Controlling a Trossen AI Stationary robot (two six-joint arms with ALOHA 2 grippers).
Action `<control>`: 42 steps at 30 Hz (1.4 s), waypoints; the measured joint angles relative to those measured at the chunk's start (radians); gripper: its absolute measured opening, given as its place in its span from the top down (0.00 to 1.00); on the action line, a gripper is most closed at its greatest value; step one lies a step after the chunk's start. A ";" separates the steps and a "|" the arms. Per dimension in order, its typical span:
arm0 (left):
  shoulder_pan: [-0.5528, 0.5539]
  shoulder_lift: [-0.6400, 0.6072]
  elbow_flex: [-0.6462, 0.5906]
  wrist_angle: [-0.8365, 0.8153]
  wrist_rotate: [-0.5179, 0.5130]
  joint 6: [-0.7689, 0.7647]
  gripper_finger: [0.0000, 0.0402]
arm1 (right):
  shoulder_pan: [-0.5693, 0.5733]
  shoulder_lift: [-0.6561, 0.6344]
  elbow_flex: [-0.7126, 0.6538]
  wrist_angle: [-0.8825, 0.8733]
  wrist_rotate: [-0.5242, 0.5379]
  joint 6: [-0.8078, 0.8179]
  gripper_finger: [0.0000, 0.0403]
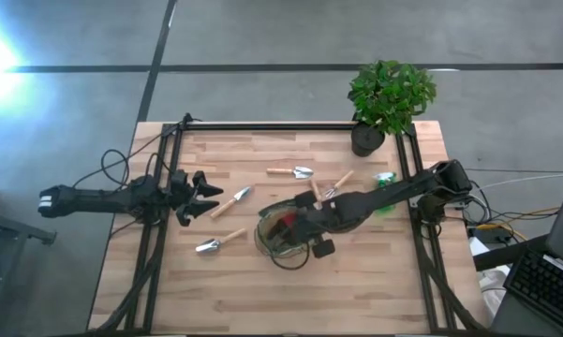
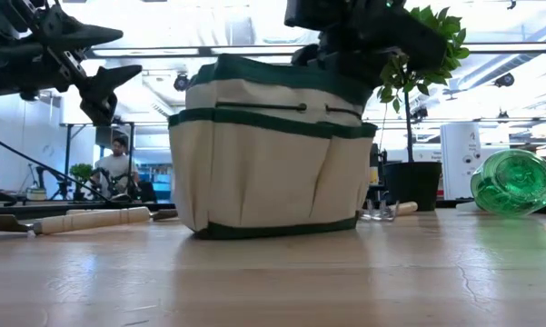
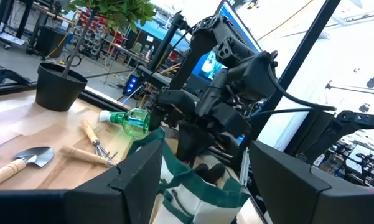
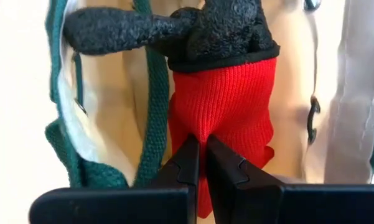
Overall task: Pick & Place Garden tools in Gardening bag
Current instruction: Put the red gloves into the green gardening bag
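The right tool (image 4: 202, 163) is over the bag's (image 1: 283, 236) open mouth, its fingers pressed nearly together and pinching the cuff of a red-and-black glove (image 4: 221, 93). The glove hangs inside the bag, red knit cuff running on down past the tool's fingertips and black rubbery fingers up above the pinch, bending off sideways.

The bag stands upright near the middle of the desk (image 1: 356, 290).

The left tool (image 1: 199, 197) hovers above the desk left of the bag, fingers spread and holding nothing.

Three wooden-handled trowels lie flat: one (image 1: 291, 171) behind the bag, pointing right; one (image 1: 230, 203) just beside the left tool and one (image 1: 219, 243) nearer the front, both lying diagonally.
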 joint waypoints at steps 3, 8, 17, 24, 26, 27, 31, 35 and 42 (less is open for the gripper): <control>0.000 0.000 0.000 0.000 0.000 0.000 0.39 | 0.000 0.000 0.000 0.015 0.000 -0.007 0.98; 0.000 0.000 0.000 0.000 0.000 0.000 0.39 | -0.005 0.000 -0.001 0.031 0.007 -0.011 0.98; 0.000 0.000 0.000 0.000 0.000 0.000 0.39 | -0.021 0.020 -0.001 0.034 0.024 -0.015 0.98; 0.000 0.000 0.000 0.000 0.000 0.000 0.39 | -0.034 0.040 -0.001 0.029 0.019 -0.014 0.98; 0.000 0.000 0.000 0.000 0.000 0.000 0.39 | -0.034 0.040 -0.001 0.024 0.019 -0.013 0.98; 0.000 0.000 0.000 0.000 0.000 0.000 0.39 | -0.034 0.040 -0.001 0.024 0.019 -0.012 0.98; 0.000 0.000 0.000 0.000 0.000 0.000 0.39 | -0.034 0.040 -0.001 0.024 0.017 -0.003 0.98; 0.000 0.000 0.000 0.000 0.000 0.000 0.39 | -0.034 0.040 -0.001 0.024 0.011 0.008 0.98; 0.000 0.000 0.000 0.000 0.000 0.000 0.39 | -0.034 0.041 -0.002 0.038 0.016 0.030 0.97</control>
